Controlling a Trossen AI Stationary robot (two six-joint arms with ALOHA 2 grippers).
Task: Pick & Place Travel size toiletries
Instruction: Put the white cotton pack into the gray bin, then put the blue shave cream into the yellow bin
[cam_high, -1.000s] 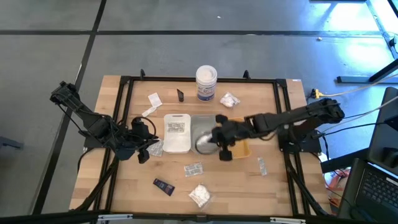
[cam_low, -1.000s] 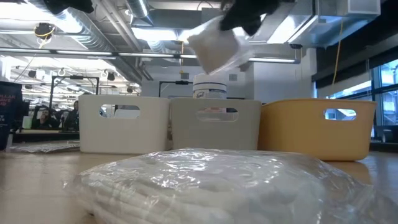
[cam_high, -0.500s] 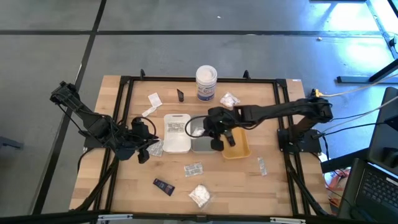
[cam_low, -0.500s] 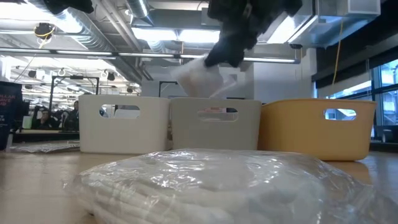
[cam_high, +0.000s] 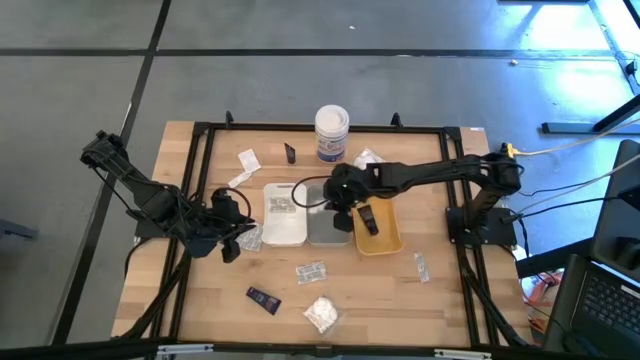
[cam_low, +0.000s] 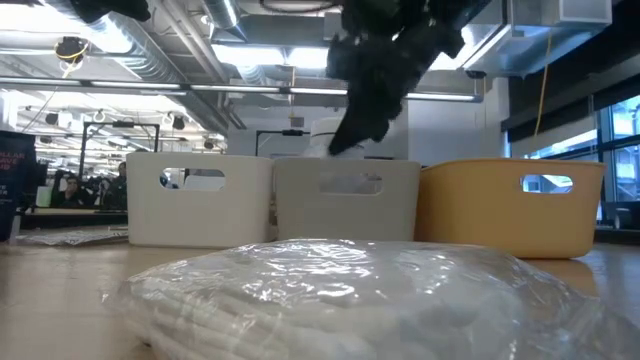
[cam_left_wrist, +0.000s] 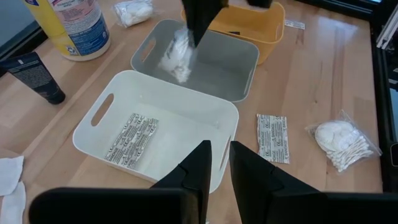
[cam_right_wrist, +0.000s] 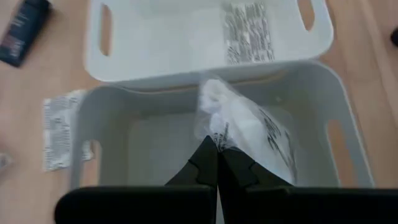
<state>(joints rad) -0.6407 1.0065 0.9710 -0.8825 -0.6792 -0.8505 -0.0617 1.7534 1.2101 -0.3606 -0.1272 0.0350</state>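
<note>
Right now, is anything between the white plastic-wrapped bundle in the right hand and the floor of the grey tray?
Nothing visible. The right hand holds the white plastic-wrapped bundle just above the grey rectangular tray, whose floor below looks bare.

White bundle (cam_right_wrist: 239, 127) over grey tray (cam_right_wrist: 112, 134), beside white tray (cam_right_wrist: 155, 37).

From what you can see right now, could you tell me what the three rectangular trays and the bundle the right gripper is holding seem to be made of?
White tray, grey tray, orange tray: probably matte moulded plastic, given the rounded rims and cut-out handles. White bundle in the right gripper: soft white contents in glossy, crinkled clear film, likely plastic.
</note>
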